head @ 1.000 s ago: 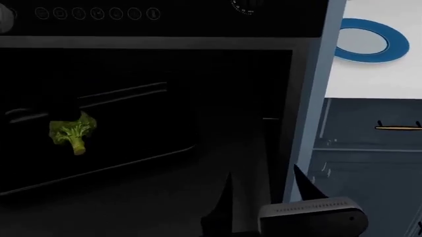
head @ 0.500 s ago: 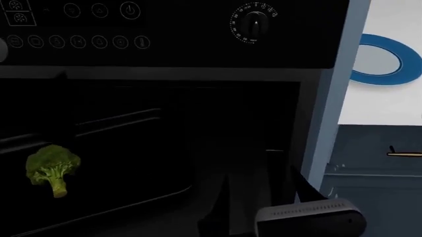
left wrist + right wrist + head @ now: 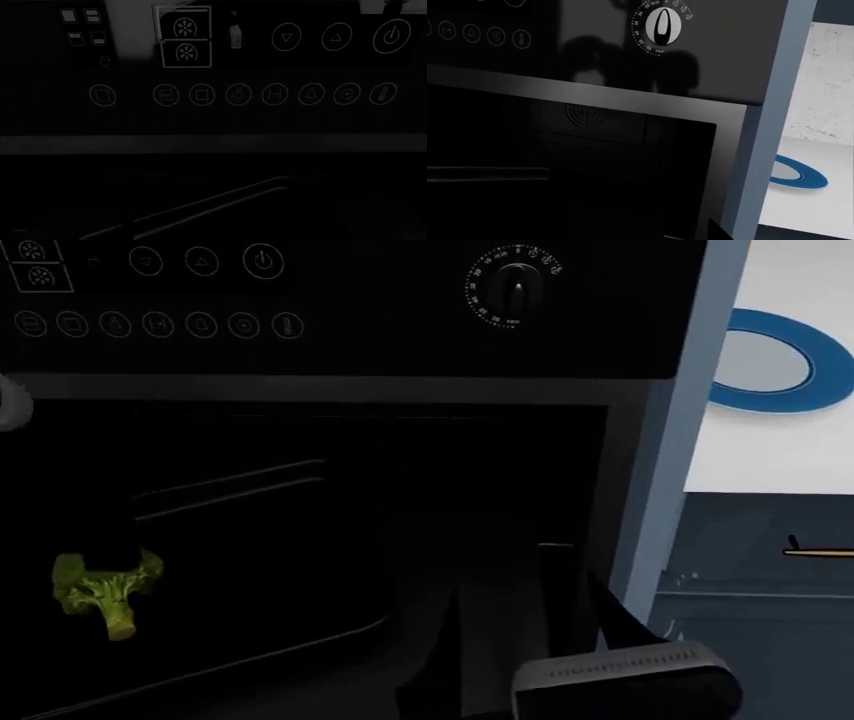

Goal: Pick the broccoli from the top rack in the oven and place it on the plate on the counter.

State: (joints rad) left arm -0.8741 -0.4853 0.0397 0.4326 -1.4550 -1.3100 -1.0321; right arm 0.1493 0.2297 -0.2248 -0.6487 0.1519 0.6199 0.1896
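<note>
Glossy black oven [image 3: 594,60] panel — reflective, bumpy broccoli [image 3: 107,590], smooth counter [image 3: 781,455]

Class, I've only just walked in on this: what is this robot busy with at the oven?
It is after the broccoli, which sits low at the left inside the dark oven, its crown partly hidden by something dark in front. Whether the left gripper has hold of it cannot be made out. The right gripper waits low by the oven's right edge, holding nothing. The plate lies bare on the counter, right of the oven.

Head and wrist views, all near the oven [image 3: 334,490] front.
</note>
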